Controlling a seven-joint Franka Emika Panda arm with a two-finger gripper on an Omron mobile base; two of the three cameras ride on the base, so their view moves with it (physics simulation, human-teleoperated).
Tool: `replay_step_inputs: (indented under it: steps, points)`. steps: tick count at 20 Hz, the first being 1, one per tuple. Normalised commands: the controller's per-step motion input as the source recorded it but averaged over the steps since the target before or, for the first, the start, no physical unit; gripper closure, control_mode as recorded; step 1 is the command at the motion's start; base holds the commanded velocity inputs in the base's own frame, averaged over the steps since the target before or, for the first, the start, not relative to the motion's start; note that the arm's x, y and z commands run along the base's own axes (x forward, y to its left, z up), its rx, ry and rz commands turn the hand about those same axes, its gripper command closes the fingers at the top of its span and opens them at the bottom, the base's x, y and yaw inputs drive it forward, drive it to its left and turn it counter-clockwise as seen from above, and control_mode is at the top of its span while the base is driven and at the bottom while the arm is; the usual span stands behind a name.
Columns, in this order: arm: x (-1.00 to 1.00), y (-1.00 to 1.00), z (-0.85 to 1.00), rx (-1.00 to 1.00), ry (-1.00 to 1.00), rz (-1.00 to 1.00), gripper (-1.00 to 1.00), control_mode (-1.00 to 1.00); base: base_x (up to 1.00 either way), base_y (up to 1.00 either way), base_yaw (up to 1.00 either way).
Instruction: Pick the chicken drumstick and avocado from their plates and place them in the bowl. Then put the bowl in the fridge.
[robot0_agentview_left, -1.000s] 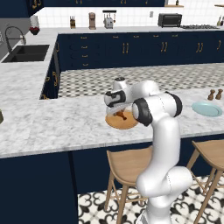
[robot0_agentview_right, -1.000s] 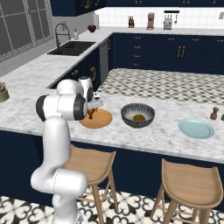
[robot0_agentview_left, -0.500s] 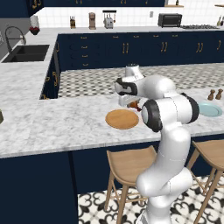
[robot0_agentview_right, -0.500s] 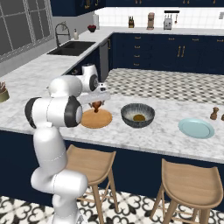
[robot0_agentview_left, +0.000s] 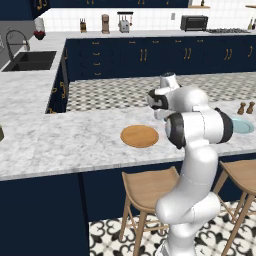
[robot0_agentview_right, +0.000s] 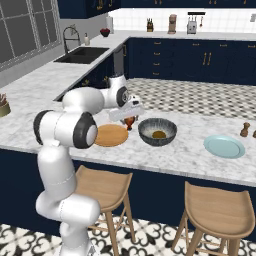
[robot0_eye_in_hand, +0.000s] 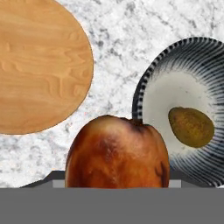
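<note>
You are carrying the chicken drumstick (robot0_eye_in_hand: 117, 152) in the jaws: in the hand view its rounded reddish-brown meaty end sits right at the gripper (robot0_agentview_right: 129, 119), and in the right base view it hangs under the hand, above the desk (robot0_agentview_right: 45, 95) in the gap between the two dishes. The fingers themselves are hidden behind the meat, so the grasp is judged from the way the piece hangs clear of the marble. The relation that matters now is drumstick to bowl (robot0_agentview_right: 157, 131): the dark speckled bowl lies just to the right of the jaws in the right base view, and its near rim touches the edge of the drumstick's outline in the hand view, with the pale inside off to the right. The drumstick's long axis appears to run along the gripper, bony end down, so it should drop in end first. The avocado (robot0_eye_in_hand: 191, 127) already lies in the bowl, right of centre, so aim for the bare part of the floor nearest you. The wooden plate (robot0_agentview_right: 111, 135) is bare and lies left of the jaws; the pale blue-green plate (robot0_agentview_right: 224, 146) sits well apart at the far right. The arm is folded, elbow high and forearm reaching out over the desk, hand pointing down. A short carry to the right should put the piece over the bowl before you release.
</note>
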Motion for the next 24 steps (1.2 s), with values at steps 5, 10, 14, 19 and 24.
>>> replay_step_inputs:
  steps: [5, 10, 14, 19, 24]
  points:
    - [0.27, -0.8, 0.09, 0.03, 0.04, 0.0, 1.0, -1.0, 0.0, 0.0, 0.0]
    - [0.3, -0.47, -0.2, 0.01, 0.0, 0.01, 1.0, -1.0, 0.0, 0.0, 0.0]
    - [0.28, -0.24, -0.42, 0.0, 0.0, 0.02, 1.0, -1.0, 0.0, 0.0, 0.0]
    - [0.25, -0.03, -0.51, 0.0, 0.03, 0.02, 1.0, -1.0, 0.0, 0.0, 0.0]
    - [0.24, -0.02, -0.47, 0.0, 0.0, 0.05, -1.0, -1.0, 0.0, 0.0, 0.0]
